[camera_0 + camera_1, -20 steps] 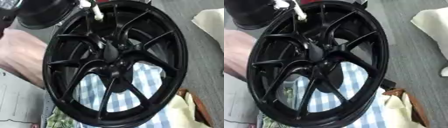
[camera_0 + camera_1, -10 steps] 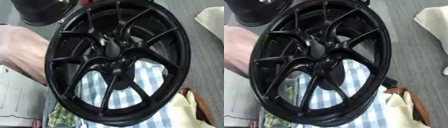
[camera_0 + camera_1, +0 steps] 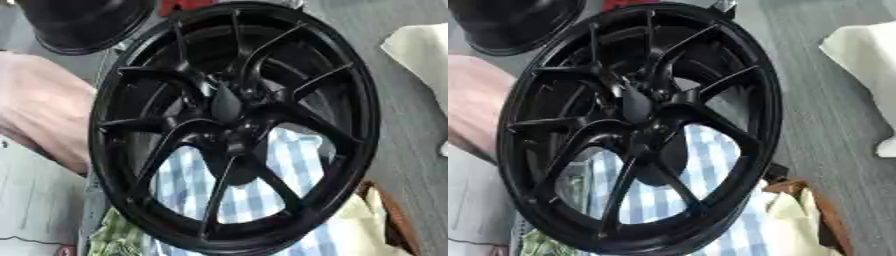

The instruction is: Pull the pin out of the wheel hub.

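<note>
One large black wheel hub fills the left eye view, standing tilted on its rim, its thin spokes meeting at a dark centre. Blue-and-white checked cloth shows through the lower gaps between spokes. A second black round part sits at the upper left, and a pale pink shape lies along the left edge. A second ago a robot hand with something white was at the hub's upper rim; that spot is now bare, and no pin can be made out anywhere on the hub. Judging from this, the pin is probably already out and carried off.

Right eye view: the same hub, seen slightly more from the side, with a pale cream object on grey floor at the right. Neither robot hand appears in either view, so the state of the fingers cannot be told.
</note>
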